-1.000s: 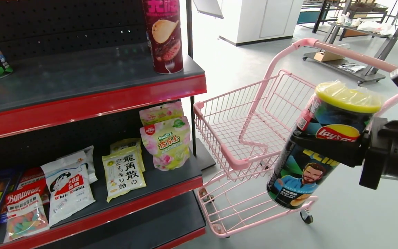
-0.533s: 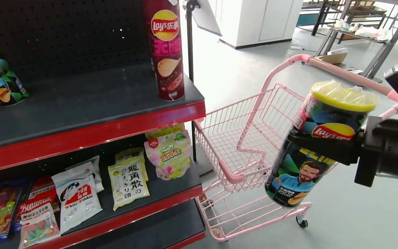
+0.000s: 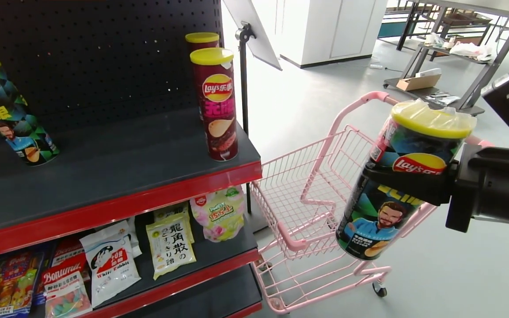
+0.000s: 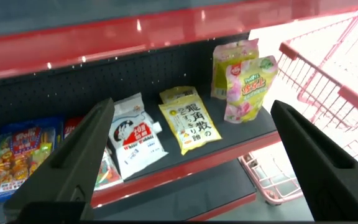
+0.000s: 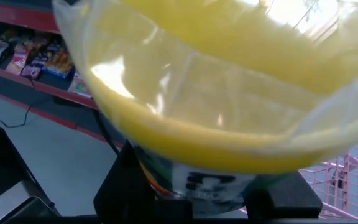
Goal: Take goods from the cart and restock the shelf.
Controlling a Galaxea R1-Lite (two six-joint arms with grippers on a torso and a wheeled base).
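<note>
The right gripper point(image 3: 398, 182) is clamped around a chip can point(image 3: 380, 221) held aloft by the cart point(image 3: 301, 176), so the pick looks done and setting it on the shelf point(image 3: 117, 163) at 9 o'clock is left, while the left gripper point(image 4: 191, 106) hangs spread and empty.

Chip can point(image 5: 219, 134), yellow lid point(image 5: 241, 37) under clear film, clamped in black end effector point(image 5: 207, 194). Behind: shelf point(image 5: 48, 89) with snack packets point(image 5: 27, 57), pink cart point(image 5: 348, 180), grey floor point(image 5: 55, 155).

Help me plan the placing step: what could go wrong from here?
The right claw holds the can high and tilted, so it could slip or land askew. The red can stands near the shelf edge and might get knocked off on the way in.
</note>
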